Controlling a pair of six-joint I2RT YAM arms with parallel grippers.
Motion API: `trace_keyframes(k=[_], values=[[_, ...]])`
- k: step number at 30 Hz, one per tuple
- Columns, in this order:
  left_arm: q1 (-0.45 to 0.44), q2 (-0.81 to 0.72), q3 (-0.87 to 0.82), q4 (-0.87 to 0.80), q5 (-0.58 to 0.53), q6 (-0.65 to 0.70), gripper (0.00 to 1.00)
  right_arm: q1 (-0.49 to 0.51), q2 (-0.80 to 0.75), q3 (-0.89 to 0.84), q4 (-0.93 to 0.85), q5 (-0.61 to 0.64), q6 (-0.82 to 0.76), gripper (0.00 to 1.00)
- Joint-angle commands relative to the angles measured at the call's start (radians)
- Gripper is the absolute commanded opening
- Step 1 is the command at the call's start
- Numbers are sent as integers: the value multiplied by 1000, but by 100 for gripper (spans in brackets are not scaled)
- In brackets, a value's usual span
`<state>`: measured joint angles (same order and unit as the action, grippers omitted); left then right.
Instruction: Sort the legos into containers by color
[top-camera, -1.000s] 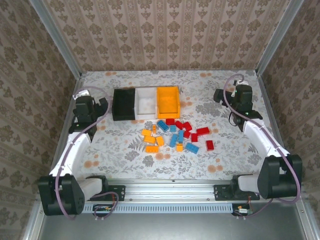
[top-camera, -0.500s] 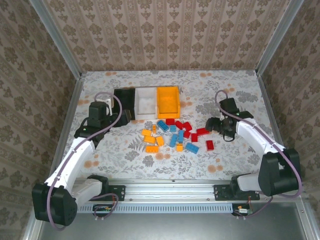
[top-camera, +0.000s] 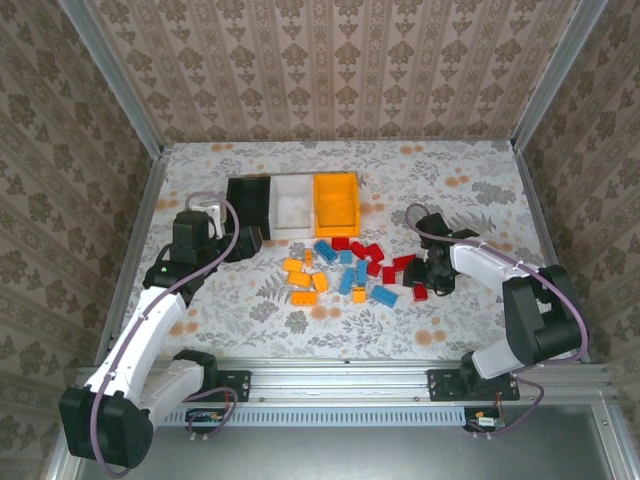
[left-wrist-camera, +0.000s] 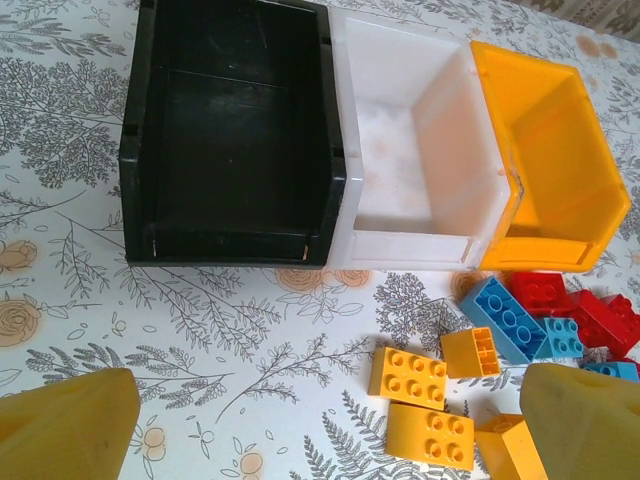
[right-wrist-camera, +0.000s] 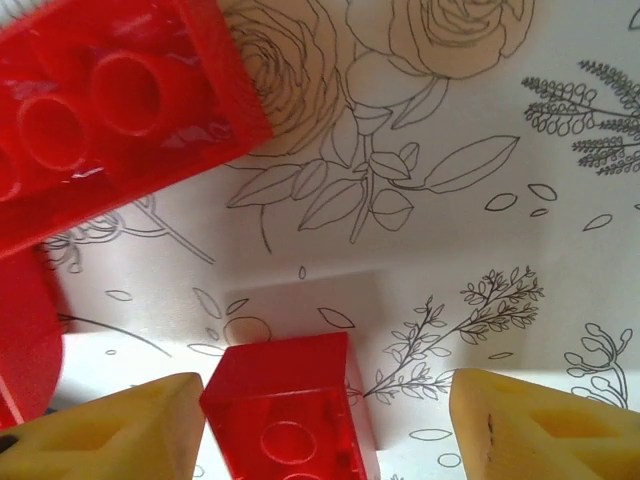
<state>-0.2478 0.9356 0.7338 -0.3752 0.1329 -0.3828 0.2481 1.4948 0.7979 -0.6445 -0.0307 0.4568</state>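
Jaws first: the right jaws, at the tip of the right arm (top-camera: 480, 262), stand partly spread and straddle a small red brick (right-wrist-camera: 290, 420) at the bottom of the right wrist view. One yellow finger (right-wrist-camera: 120, 430) lies against the brick's side or just beside it; I cannot tell which. The other finger (right-wrist-camera: 545, 425) stands clear of it, with bare counter (right-wrist-camera: 450, 200) between. The grip is not clenched.

In the top view that brick (top-camera: 420, 291) sits at the right edge of the scattered legos (top-camera: 350, 268), mid-frame, its longer side running roughly up and down the frame. Its hollow underside faces up. A larger red brick (right-wrist-camera: 110, 100) lies in the upper left of the wrist view, underside up, its long axis rising toward the right.

The left jaws, on the left arm (top-camera: 150, 320), are spread wide and released, grasping nothing. Their yellow fingers (left-wrist-camera: 65, 430) show in the lower corners of the left wrist view, with orange bricks (left-wrist-camera: 408, 375) on the counter between them.

Three containers stand in a touching row above the legos: a black bin (left-wrist-camera: 135, 150), a white bin (left-wrist-camera: 400, 250) and an orange bin (left-wrist-camera: 545, 250). Each shows its bare floor. In the top view their long axes run up and down the frame. Blue bricks (left-wrist-camera: 505, 318) and more red bricks (left-wrist-camera: 540, 292) lie just below the orange bin.
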Motion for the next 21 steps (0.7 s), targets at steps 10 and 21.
trace_keyframes(k=[10, 21], values=[[33, -20, -43, -11, 38, -45, 100, 19, 37, -19, 34, 15, 18, 56], [65, -17, -48, -10, 57, -45, 100, 19, 23, -4, 20, 3, 15, 36]])
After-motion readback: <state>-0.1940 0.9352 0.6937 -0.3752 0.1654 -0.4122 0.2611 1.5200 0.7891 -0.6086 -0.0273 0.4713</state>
